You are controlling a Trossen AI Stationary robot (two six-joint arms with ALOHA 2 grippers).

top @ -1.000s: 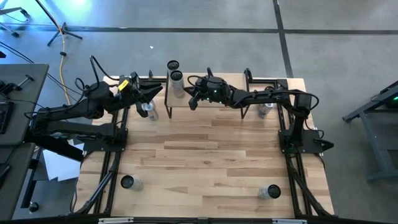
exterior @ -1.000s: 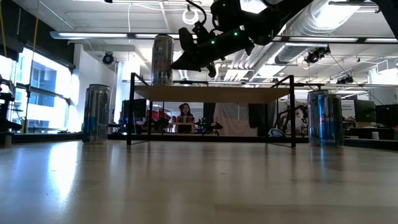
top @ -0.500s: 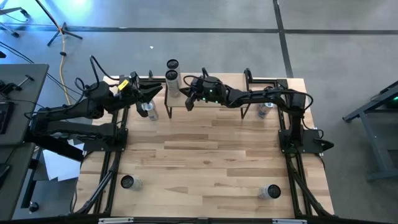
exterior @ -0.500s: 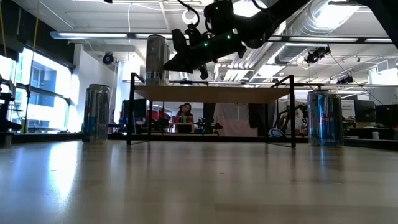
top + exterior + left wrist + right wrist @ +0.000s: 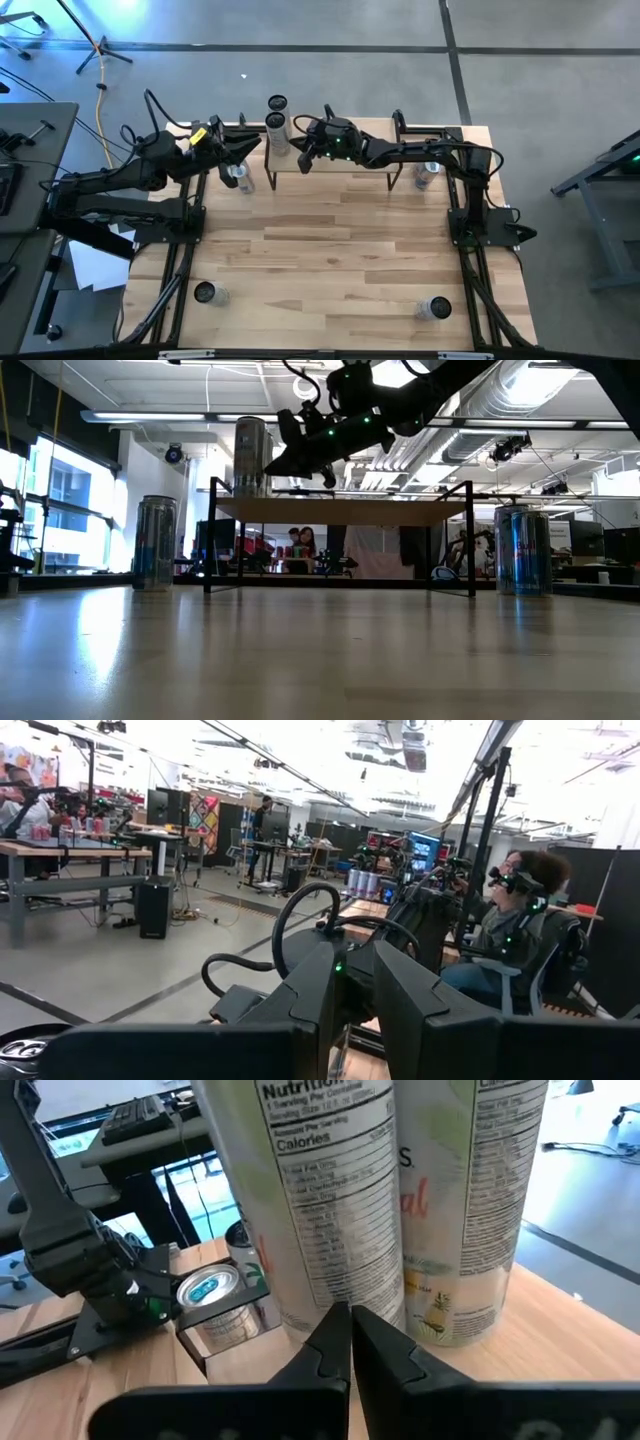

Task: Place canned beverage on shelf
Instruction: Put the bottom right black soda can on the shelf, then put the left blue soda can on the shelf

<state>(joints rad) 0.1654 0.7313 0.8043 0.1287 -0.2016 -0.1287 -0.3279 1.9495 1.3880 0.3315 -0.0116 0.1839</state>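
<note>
A tall canned beverage (image 5: 279,135) (image 5: 250,455) (image 5: 320,1210) stands upright near the left end of the shelf (image 5: 345,180) (image 5: 340,510). A second tall can (image 5: 277,104) (image 5: 470,1210) stands right beside it, on its far side. My right gripper (image 5: 301,160) (image 5: 272,466) (image 5: 350,1320) is shut, its tips at the nearer can's side. My left gripper (image 5: 250,146) (image 5: 357,1000) hangs still, raised at the table's far left. It is all but shut, with nothing between its fingers. My right gripper lies with its shut fingertips (image 5: 275,464) against the lower half of the nearer can's side (image 5: 335,1285). The fingers come from the table's right, nearly level and slanting a little down. The can stands upright with its base on the shelf board.
Short cans stand on the table: one below my left gripper (image 5: 237,175) (image 5: 212,1290), one under my right arm (image 5: 427,175), and one at each near corner (image 5: 205,293) (image 5: 436,308). The shelf has thin black legs (image 5: 210,535). People show in the room behind (image 5: 300,545) (image 5: 515,910).
My right gripper has gone a short way toward the table's left, staying shut. The nearer can has slid with it along the shelf toward the shelf's left end and has stayed upright.
</note>
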